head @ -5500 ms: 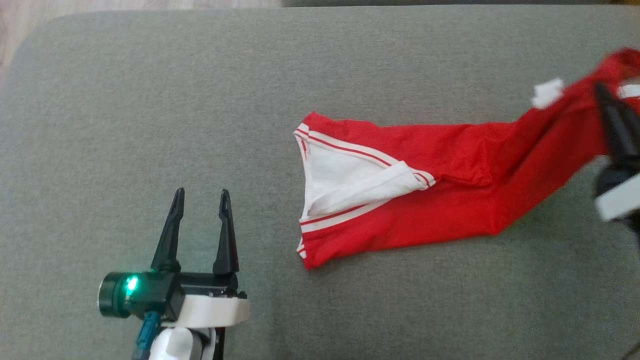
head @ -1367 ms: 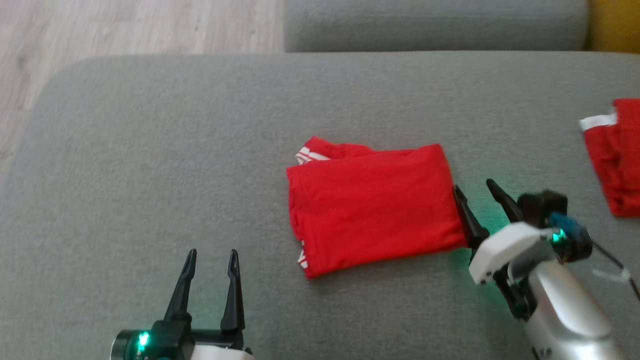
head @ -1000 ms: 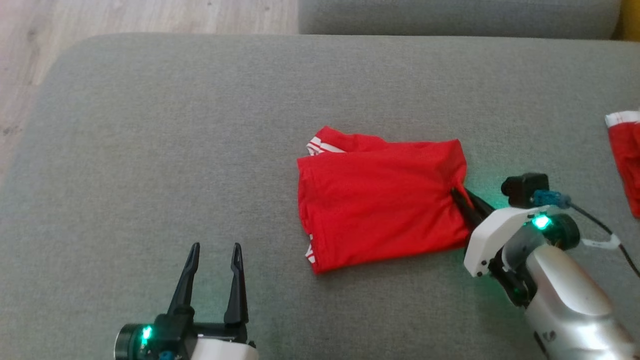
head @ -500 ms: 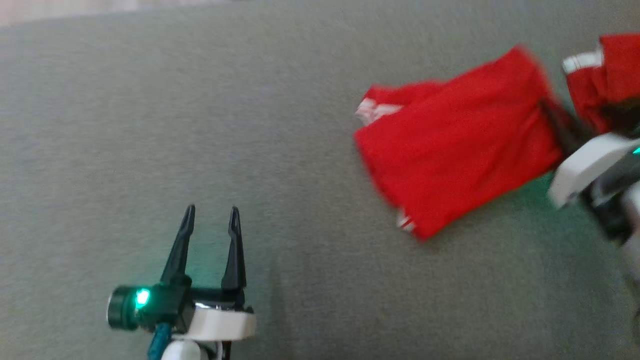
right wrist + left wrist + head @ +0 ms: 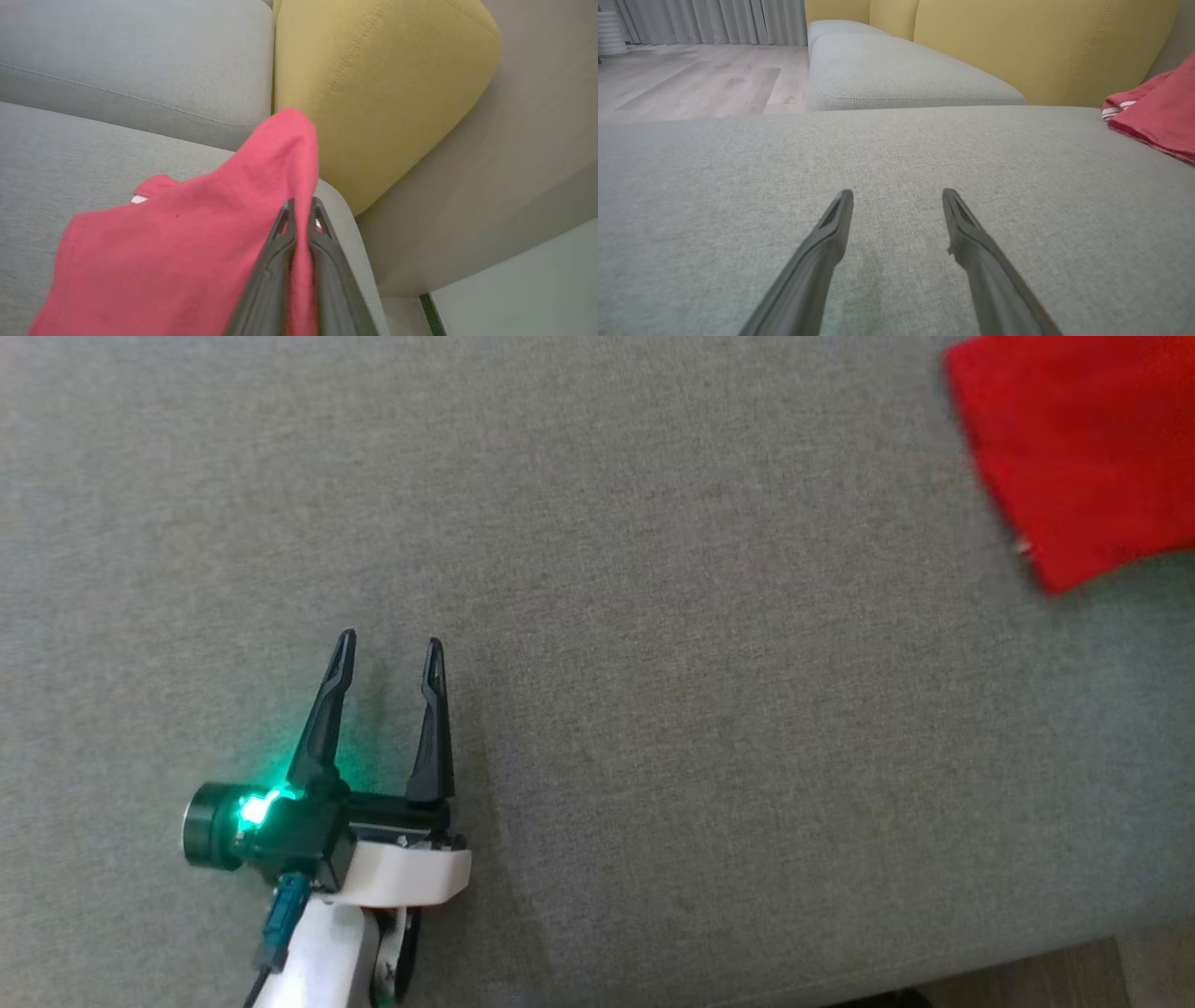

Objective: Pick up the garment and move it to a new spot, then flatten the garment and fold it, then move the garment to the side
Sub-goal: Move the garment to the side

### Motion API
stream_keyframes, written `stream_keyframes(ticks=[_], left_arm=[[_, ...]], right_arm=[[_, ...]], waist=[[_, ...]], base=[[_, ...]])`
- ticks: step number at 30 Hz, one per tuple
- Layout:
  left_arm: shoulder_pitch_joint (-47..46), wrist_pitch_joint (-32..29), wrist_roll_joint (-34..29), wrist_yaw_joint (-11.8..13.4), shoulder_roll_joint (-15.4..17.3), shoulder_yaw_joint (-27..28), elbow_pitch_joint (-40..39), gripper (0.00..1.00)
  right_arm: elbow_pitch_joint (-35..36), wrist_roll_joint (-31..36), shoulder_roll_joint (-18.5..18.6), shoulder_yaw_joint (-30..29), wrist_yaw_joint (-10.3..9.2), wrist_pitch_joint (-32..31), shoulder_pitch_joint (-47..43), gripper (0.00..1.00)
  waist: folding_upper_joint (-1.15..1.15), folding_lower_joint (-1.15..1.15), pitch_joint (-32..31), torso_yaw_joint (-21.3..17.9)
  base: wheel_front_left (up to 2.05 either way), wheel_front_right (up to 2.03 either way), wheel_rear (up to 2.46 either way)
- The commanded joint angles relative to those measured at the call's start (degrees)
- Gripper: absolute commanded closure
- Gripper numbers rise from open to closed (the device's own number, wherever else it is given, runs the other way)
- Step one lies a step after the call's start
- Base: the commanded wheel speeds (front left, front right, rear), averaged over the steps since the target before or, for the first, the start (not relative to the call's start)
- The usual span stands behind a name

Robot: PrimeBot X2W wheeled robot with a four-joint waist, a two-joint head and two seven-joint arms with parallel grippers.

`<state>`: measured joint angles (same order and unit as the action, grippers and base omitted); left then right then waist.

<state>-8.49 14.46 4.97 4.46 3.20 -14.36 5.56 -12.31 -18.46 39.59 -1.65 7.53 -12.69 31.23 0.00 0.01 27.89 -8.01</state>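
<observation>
The garment [image 5: 1083, 448] is red, folded into a flat packet, and lies at the top right corner of the head view. Seen from the right wrist, the garment [image 5: 187, 242] hangs from my right gripper [image 5: 301, 207], whose two dark fingers are shut on its edge, lifting that edge off the grey cushion [image 5: 56, 154]. My left gripper [image 5: 390, 649] rests open at the lower left of the cushion, far from the cloth, with nothing between its fingers [image 5: 831, 228]. At the right edge of the left wrist view the garment [image 5: 1157, 116] shows a white-striped hem.
A grey sofa cushion [image 5: 653, 709] carries everything. A yellow back cushion [image 5: 373, 93] stands just beyond the garment, and yellow backrests [image 5: 1017, 42] rise behind a second grey seat [image 5: 896, 70]. Wooden floor [image 5: 691, 79] lies to the left. The cushion's front edge [image 5: 1074, 952] shows at the lower right.
My right gripper closed on the folded garment's right edge and carried it rightward and away. The head camera has also swung, so the garment now sits at the picture's top right corner.
</observation>
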Motion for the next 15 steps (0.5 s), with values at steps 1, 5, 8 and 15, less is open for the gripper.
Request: stream_keyframes(ticks=[1, 5, 8, 15], left_arm=[[-0.68, 0.54, -0.59, -0.29, 0.22, 1.86, -1.29, 0.0], [-1.64, 0.54, -0.89, -0.86, 0.14, 1.48, -0.69, 0.0], [-2.17, 0.54, -0.62, -0.92, 0.06, 1.65, -0.47, 0.0], [-1.08, 0.54, 3.94, -0.73, -0.24, 2.76, -1.13, 0.0]], right_arm=[[2.23, 0.63, 2.44, -1.42, -0.04, -0.57, -1.86, 1.0], [4.92, 4.18, 1.09, -9.65, -0.04, -3.49, -5.05, 0.21], [7.7, 7.65, -1.74, -13.42, -0.04, -4.35, -7.57, 0.0], [12.69, 12.27, -12.92, -8.89, -0.04, -0.02, -13.81, 0.0]], waist=[[0.0, -0.01, 1.11, -0.38], [0.0, -0.01, 2.21, 0.34], [0.0, -0.01, 1.74, 0.93], [0.0, -0.01, -4.32, 2.79]], base=[[0.0, 0.0, 0.0], [0.0, 0.0, 0.0], [0.0, 0.0, 0.0], [0.0, 0.0, 0.0]])
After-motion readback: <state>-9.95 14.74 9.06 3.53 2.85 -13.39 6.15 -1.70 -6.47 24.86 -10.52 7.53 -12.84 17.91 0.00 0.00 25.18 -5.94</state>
